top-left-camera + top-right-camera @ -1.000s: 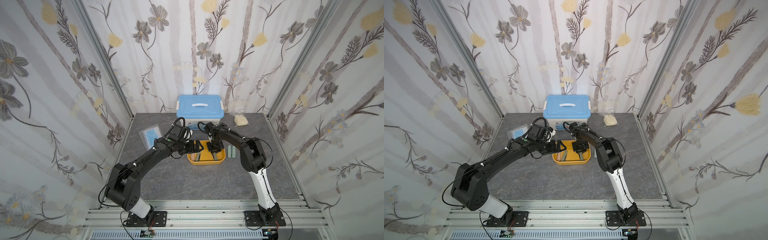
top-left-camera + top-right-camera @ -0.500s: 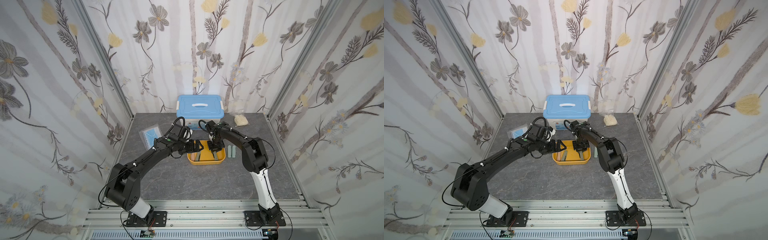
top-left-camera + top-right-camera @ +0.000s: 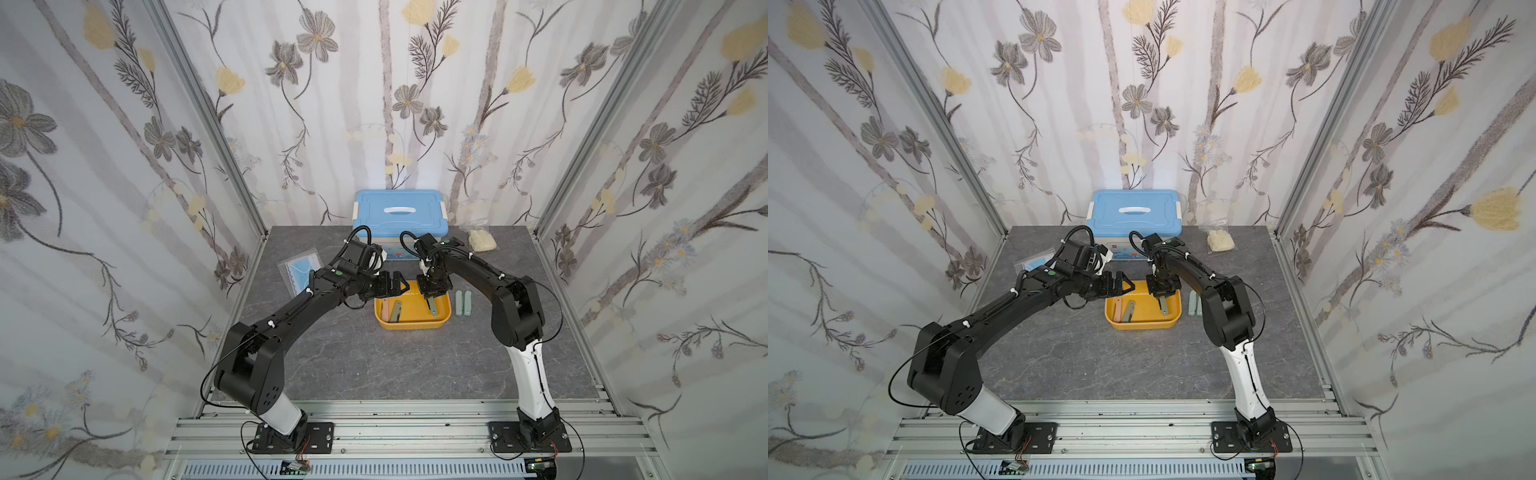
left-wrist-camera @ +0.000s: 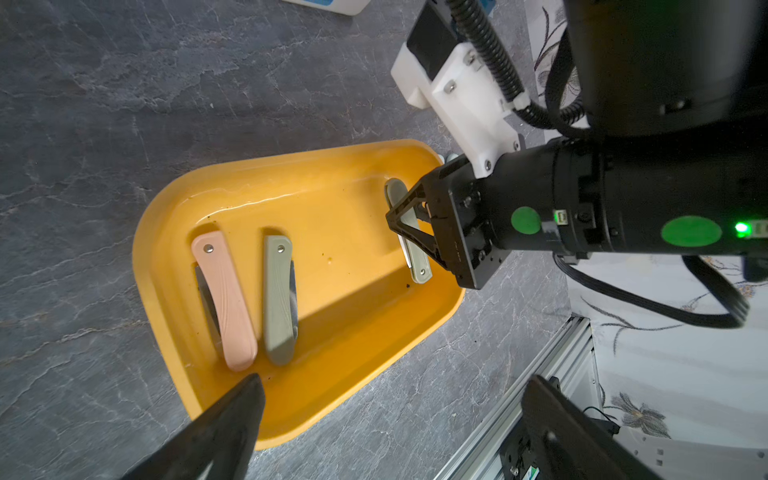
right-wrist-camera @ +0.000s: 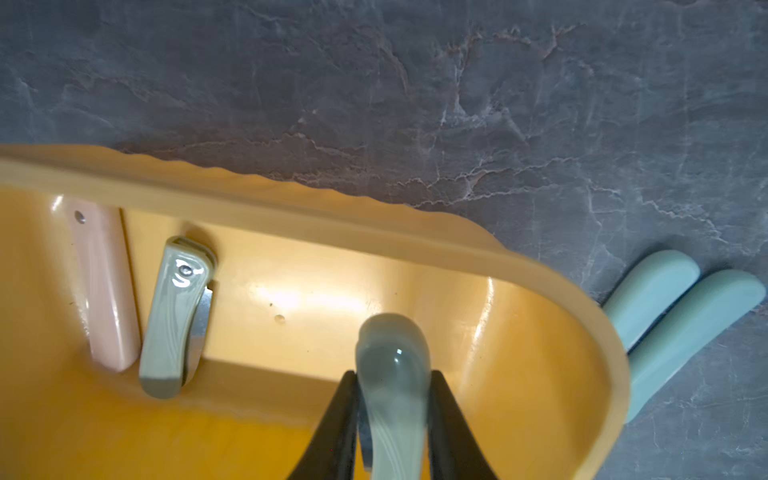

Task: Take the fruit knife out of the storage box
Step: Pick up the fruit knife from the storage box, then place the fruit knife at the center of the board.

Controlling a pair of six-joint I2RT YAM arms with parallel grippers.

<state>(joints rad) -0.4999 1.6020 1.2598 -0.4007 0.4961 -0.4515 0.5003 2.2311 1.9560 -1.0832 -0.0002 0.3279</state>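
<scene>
right claw (image 3: 430, 296) rose a little | clamps fruit knife (image 3: 433, 309) | long axis front-back

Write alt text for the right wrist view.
The right gripper is shut on a grey-green folding knife in the yellow tub. A pink knife and another green knife lie in the tub; two pale teal knives lie on the grey table just outside it.

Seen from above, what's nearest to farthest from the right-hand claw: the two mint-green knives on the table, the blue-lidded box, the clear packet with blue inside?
From the right gripper, shut on a grey-green knife:
1. Mint-green knives, just right of it, outside the tub.
2. Blue-lidded box, behind it, at the back.
3. Clear packet, far over on the left.
</scene>
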